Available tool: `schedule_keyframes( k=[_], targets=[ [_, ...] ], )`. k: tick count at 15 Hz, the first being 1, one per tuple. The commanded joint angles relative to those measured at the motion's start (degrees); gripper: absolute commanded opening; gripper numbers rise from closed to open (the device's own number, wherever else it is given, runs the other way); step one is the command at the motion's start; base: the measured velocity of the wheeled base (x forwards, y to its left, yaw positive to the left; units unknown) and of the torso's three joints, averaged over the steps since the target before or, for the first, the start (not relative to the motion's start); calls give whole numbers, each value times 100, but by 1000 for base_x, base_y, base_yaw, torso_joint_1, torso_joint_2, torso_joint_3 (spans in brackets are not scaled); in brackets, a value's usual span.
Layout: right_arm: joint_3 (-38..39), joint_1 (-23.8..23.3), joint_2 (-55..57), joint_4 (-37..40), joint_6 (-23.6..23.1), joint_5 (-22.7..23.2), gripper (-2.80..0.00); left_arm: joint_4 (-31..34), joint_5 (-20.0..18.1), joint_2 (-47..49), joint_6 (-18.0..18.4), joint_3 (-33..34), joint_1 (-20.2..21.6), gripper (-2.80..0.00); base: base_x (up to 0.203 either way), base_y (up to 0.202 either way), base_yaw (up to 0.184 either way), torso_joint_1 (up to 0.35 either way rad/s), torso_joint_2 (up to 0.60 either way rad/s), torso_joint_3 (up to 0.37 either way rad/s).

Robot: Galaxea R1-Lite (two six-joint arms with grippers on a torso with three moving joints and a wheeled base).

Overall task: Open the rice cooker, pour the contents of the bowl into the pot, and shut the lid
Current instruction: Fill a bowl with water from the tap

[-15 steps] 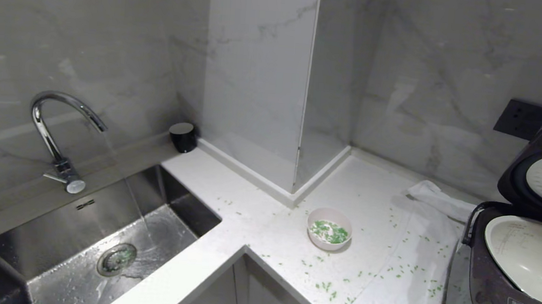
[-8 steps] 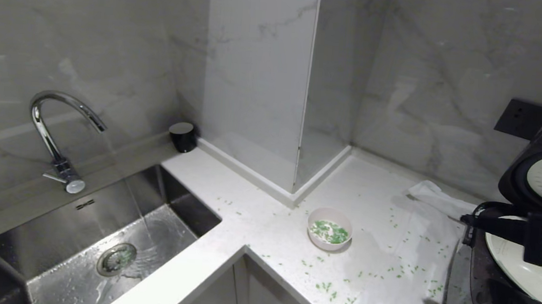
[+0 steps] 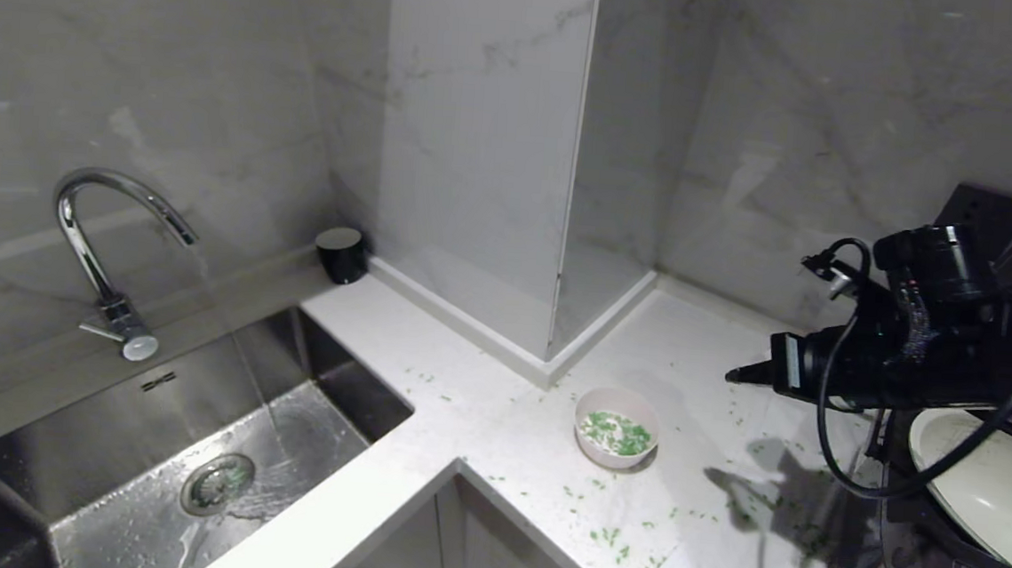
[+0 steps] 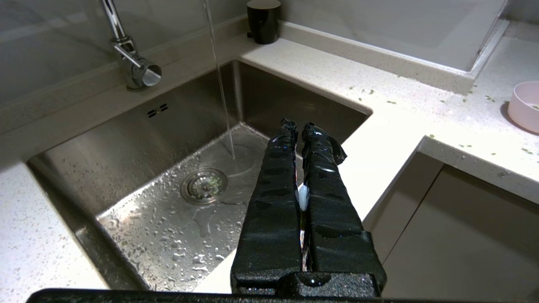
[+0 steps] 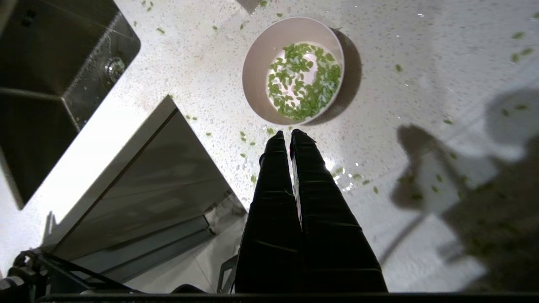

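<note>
The bowl of green grains sat on the surface at eight o'clock from the closed, empty right gripper, the nearer arm.

Kitchen, steel sink, tap, marble counter

You have a shiny steel sink on your left, set down into the white counter. A curved silver tap stands behind it, and a thin stream of water runs from it down to the wet sink floor, near the round drain. A small black cup sits in the corner by the grey marble wall (touching it or not, you cannot tell). A dark wall socket is far on your right.
</note>
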Motion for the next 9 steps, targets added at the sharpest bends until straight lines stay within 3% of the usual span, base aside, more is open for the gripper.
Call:
schedule_keyframes(
  k=[1,3,9],
  targets=[
    [-361,385,881,5,24,-397,-280,-3,-2,5,3,79,7,-280,0,0,0,0,0,0],
    [-591,745,1313,5,21,-1108,-280,4,-10,5,3,79,2,-280,0,0,0,0,0,0],
    [-1166,924,2400,-41,-18,-2078,-280,6,-2,5,-6,78,0,-280,0,0,0,0,0,0]
  ],
)
